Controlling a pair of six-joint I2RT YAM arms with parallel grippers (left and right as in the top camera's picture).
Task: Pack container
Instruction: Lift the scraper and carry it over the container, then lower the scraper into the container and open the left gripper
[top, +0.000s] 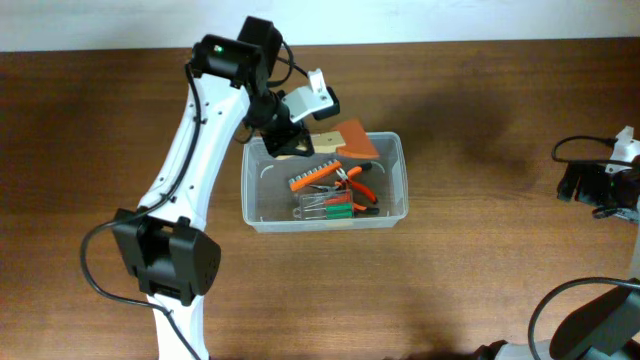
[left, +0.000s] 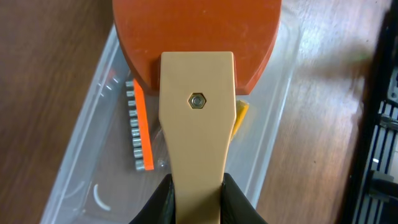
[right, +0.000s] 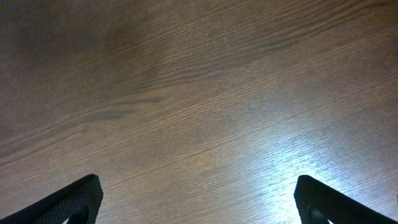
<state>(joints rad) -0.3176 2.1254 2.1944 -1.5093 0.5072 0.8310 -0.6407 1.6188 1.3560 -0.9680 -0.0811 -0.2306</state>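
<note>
You have one container (top: 325, 224) on the table (top: 480, 270), near its middle. Two arms are in view. Your left gripper (top: 292, 140) sits over the container's back left corner, clenched on the tan handle of one scraper (top: 356, 142) whose orange blade hangs above the back rim. Inside the container lie one orange bit strip (top: 312, 178), orange-handled pliers (top: 356, 186) and a green-handled item (top: 336, 210).

Your left wrist view adds the grip itself: both fingers (left: 160, 202) press the scraper's (left: 198, 37) handle, a bolt through it, and a yellow piece (left: 241, 112) peeks beside it.

Your right gripper (top: 600, 185) waits well right of the container. Its wrist view shows the fingers (right: 68, 199) spread wide, holding nothing, over bare wood.
</note>
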